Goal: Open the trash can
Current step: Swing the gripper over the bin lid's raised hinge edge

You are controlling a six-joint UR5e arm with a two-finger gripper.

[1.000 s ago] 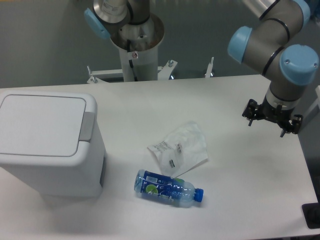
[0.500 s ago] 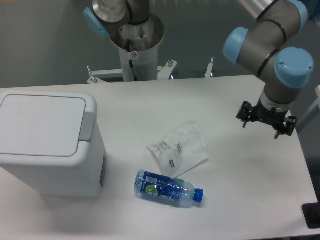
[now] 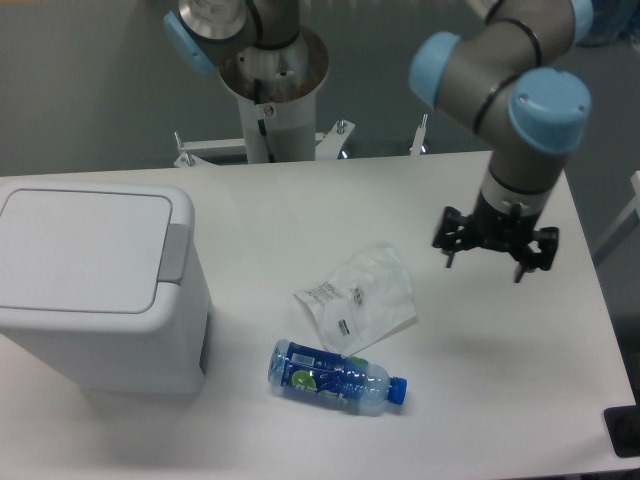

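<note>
The white trash can (image 3: 95, 290) stands at the left of the table, its flat lid (image 3: 82, 248) shut and the grey push-button tab (image 3: 174, 252) on the lid's right edge. My gripper (image 3: 484, 264) hangs above the right half of the table, far from the can, with its fingers spread apart and nothing between them.
A crumpled clear plastic bag (image 3: 362, 298) lies mid-table, left of the gripper. A blue-labelled plastic bottle (image 3: 335, 376) lies on its side in front of the bag. The arm's base column (image 3: 272, 90) stands behind the table's far edge.
The gripper has moved left, from near the table's right edge toward the middle. The trash can, bag and bottle have not moved.
</note>
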